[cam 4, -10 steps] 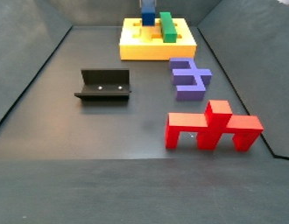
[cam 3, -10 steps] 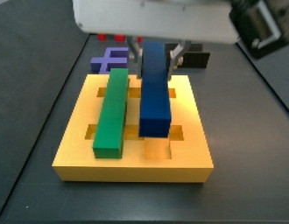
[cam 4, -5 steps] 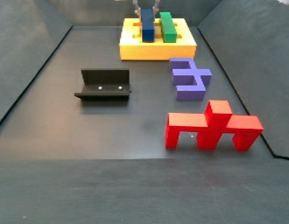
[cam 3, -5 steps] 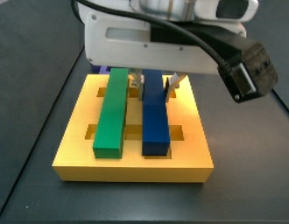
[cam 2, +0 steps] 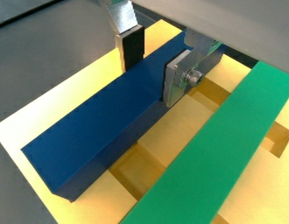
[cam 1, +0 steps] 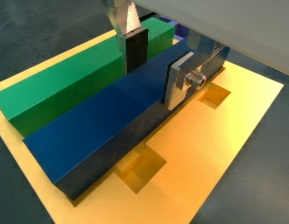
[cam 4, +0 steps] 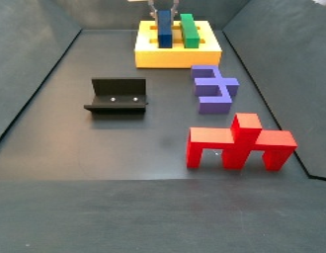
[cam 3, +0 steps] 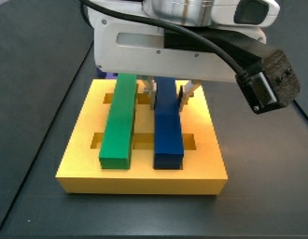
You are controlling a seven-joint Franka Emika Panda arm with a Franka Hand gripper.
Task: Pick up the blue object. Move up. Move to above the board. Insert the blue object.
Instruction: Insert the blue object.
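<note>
Gripper (cam 1: 157, 61) over the board (cam 1: 235, 131), fingers (cam 1: 181, 79) clamped on the blue object (cam 1: 112, 118), which looks seated in its groove. Risk: lifting w/o opening could drag it back out.

No legible text, labels, brands, numbers or signs appear in any view. The gripper (cam 1: 155, 59), low over the board (cam 1: 235, 131) and straddling the blue object (cam 1: 106, 122), carries no readable marking.

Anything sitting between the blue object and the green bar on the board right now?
No piece. In the second wrist view only a bare strip of the board separates the blue object from the green bar; the gripper straddles the blue object.
</note>
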